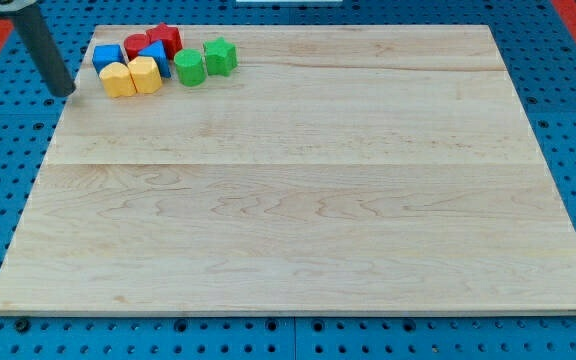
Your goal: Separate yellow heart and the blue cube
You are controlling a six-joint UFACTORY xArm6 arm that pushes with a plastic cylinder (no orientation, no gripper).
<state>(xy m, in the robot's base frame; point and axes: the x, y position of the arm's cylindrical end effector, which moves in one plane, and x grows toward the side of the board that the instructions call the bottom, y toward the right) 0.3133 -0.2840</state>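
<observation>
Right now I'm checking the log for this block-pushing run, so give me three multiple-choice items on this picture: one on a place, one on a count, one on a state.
1. Where do the blocks sit on the board?
A. the view's top left
B. the view's bottom right
C. the centre

2. How many green blocks are there?
A. one
B. two
C. four

3. Is my tip touching the blue cube?
A. yes, pressing it
B. no, it stands apart at the view's left
C. it is hidden

Answers: 
1 A, the whole cluster lies by the top left corner. 
2 B, two green ones stand side by side. 
3 B, bare wood shows between them.
</observation>
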